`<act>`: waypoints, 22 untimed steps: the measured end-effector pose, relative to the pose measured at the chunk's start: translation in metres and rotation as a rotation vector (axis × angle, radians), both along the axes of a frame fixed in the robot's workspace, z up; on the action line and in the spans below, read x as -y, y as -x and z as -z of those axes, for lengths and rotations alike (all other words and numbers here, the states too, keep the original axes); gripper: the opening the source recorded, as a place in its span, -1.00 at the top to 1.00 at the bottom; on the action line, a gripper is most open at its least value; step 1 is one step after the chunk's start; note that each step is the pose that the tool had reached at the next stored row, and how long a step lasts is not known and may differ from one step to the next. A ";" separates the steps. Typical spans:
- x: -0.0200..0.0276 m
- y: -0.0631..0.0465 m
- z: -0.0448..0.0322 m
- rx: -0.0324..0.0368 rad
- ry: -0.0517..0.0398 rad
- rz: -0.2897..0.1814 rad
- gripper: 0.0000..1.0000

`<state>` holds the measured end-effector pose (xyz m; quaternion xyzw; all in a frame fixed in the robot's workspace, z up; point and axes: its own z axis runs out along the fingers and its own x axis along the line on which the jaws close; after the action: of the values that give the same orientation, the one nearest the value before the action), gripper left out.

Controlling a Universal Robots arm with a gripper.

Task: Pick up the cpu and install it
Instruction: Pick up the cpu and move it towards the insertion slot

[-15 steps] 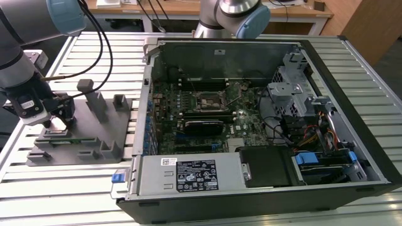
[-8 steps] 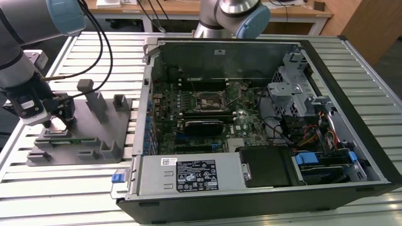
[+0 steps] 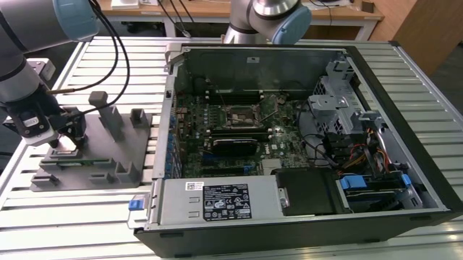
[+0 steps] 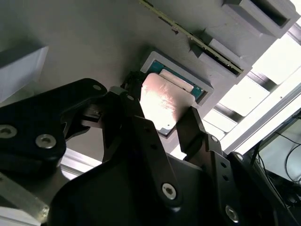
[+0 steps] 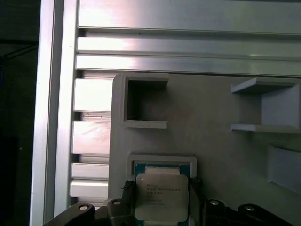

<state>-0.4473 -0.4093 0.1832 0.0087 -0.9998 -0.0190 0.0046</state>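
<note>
End effector (image 3: 66, 143) low over the grey fixture (image 3: 108, 168) near the tabletop's (image 3: 108, 70) edge at the exterior view's left. It is set narrow: its black fingers (image 4: 141, 127) press against two opposite edges of the cpu (image 4: 162, 106), holding it.

- The cpu (image 5: 162, 195) is at a shallow square pocket in the fixture, close to the fixture's edge. Top is a pale, silvery, slightly reflective metal plate with rounded corners; a thin green border shows along one side. Cannot tell whether it is off the pocket floor.
- Fixture: matte grey plastic, with boxy recesses and upright posts (image 3: 108, 116) just beside the end effector, toward the exterior view's right.
- Tabletop: ribbed aluminium slats with gaps between them. A strip of slats lies between the fixture and the tabletop's edge.
- Open computer case (image 3: 426, 162) lies just beside the fixture's far side. Black sheet-metal walls; the square socket (image 3: 242, 115) is mid-board, flanked by memory slots.
</note>
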 end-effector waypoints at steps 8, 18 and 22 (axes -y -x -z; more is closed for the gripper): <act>0.0000 -0.001 0.0003 0.0001 -0.0001 0.001 -0.23; 0.0000 -0.001 -0.0009 0.0002 0.0002 0.027 -0.23; 0.0000 -0.001 -0.0016 0.0000 0.0003 0.029 -0.07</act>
<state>-0.4459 -0.4094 0.1848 -0.0057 -0.9998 -0.0189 0.0043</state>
